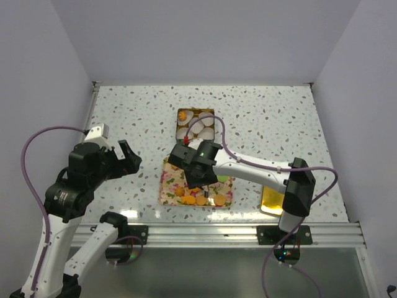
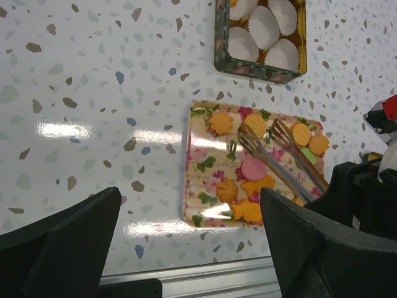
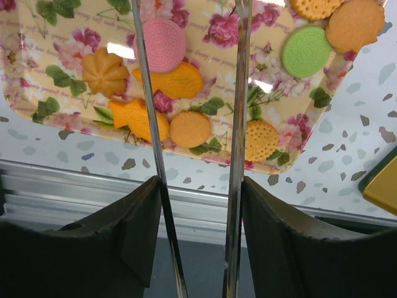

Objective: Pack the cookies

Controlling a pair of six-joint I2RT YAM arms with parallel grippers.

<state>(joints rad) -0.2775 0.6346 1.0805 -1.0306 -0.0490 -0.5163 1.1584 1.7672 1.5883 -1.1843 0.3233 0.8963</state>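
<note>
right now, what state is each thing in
left tool, open, empty
right tool, shut on the tongs
tongs, tips apart above the floral tray, gripping nothing
cookies, loose on the floral tray
tin, open
paper cups, in the tin, mostly empty

The counter [image 1: 279, 118] is a white speckled surface carrying three items. A flower-printed tray [image 2: 197, 186] lies flat directly below the right jaws, and an open rectangular tin [image 2: 218, 37] lies just beyond them, close to the tray's far edge but not touching it. A flat yellow piece [image 1: 271, 200] lies to the right of the right jaws; speckled surface lies below the left jaws.
</note>
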